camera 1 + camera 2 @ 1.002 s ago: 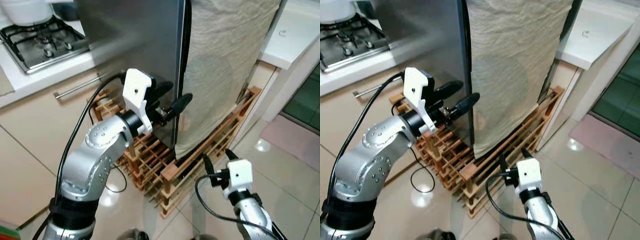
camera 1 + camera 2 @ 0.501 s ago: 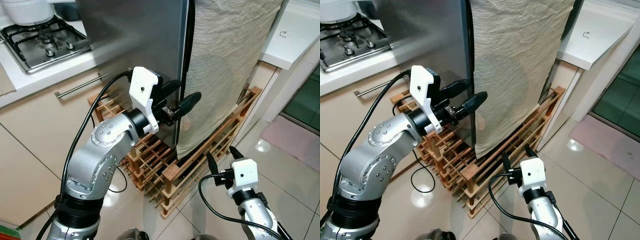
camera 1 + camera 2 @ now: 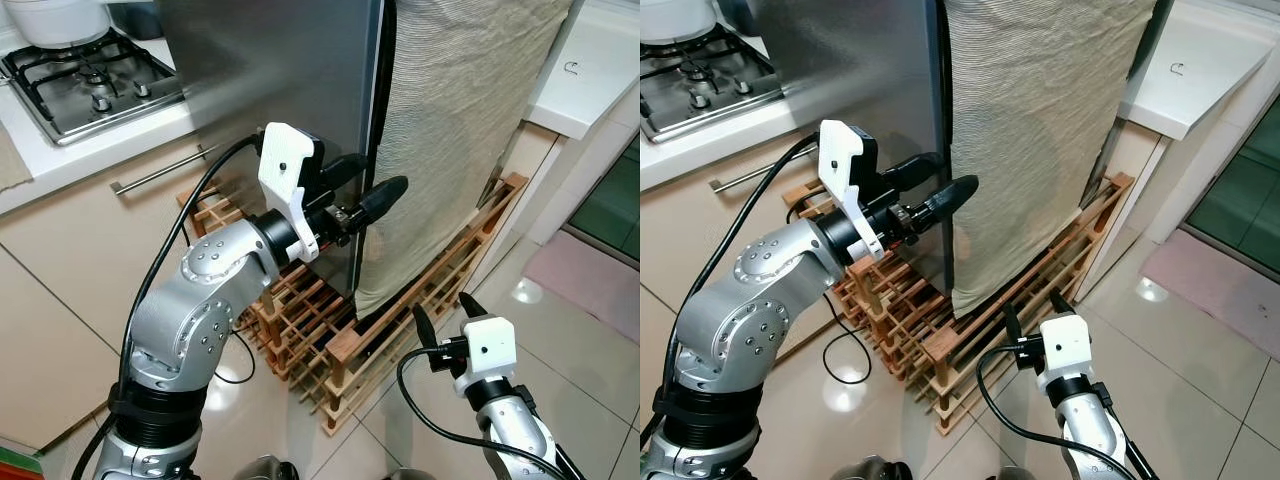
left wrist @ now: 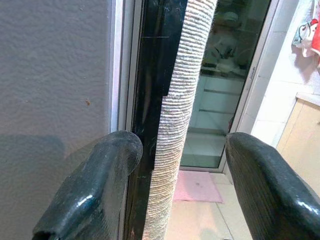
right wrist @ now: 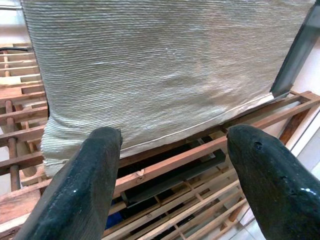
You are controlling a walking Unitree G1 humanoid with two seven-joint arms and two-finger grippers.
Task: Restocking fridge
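Steel fridge [image 3: 290,80] stands at 12 o'clock, beige cloth [image 3: 460,130] hanging over its front. My left gripper [image 3: 365,190] is wide at its door edge; my right gripper [image 3: 445,320] is wide, low at 5 o'clock.

The fridge [image 3: 280,80] stands at twelve o'clock from the robot, a tall body with a brushed grey steel side panel. Its front is draped in a ribbed beige cloth [image 3: 460,130] that hangs down, wrinkled, to a loose lower edge just above a slatted wooden rack [image 3: 400,320]. A dark, narrow seam [image 4: 150,100] runs vertically between the steel side and the cloth-covered front; whether the door is ajar or closed cannot be told. The fridge rests on the rack, which juts out toward five o'clock.
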